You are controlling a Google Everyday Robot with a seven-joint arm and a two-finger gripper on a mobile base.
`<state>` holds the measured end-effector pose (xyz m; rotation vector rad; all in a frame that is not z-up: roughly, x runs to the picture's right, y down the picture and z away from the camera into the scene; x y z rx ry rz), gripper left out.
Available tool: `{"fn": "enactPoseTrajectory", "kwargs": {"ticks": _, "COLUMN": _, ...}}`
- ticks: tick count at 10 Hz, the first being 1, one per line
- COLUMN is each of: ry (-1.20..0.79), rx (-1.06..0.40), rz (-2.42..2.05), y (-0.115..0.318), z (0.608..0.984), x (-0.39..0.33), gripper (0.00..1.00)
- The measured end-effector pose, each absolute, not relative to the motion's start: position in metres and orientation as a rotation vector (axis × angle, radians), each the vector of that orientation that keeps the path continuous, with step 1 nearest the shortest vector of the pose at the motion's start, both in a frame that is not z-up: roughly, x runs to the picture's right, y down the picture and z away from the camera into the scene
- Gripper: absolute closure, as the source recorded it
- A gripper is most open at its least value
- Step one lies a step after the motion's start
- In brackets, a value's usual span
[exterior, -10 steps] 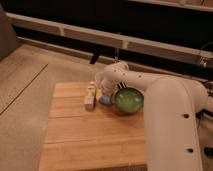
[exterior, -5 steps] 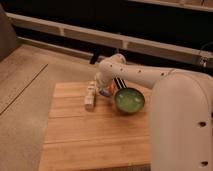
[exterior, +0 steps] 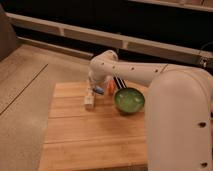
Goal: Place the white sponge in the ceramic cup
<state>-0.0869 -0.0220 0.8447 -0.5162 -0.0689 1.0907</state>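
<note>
Wooden table (exterior: 95,135) | glossy green bowl (exterior: 129,100) | tool (exterior: 97,87) closed by cream block (exterior: 89,99)

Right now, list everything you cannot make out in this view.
- Ceramic cup: not seen in the camera view; perhaps behind the arm.
- Gripper, shut, raised at the wooden board's far edge: whether it holds the white sponge is unclear; its wrist hides the contact.
- Orange item beside the green bowl: partly behind the arm, too small to identify.
</note>
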Motion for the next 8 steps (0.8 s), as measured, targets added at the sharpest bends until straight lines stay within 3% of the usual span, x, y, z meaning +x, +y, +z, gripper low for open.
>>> {"fn": "enactPoseTrajectory", "kwargs": {"ticks": 8, "ry": -0.010, "rx": -0.305, "rz": 0.900, "y": -0.100, "z": 0.847, "x": -0.114, "gripper": 1.00}}
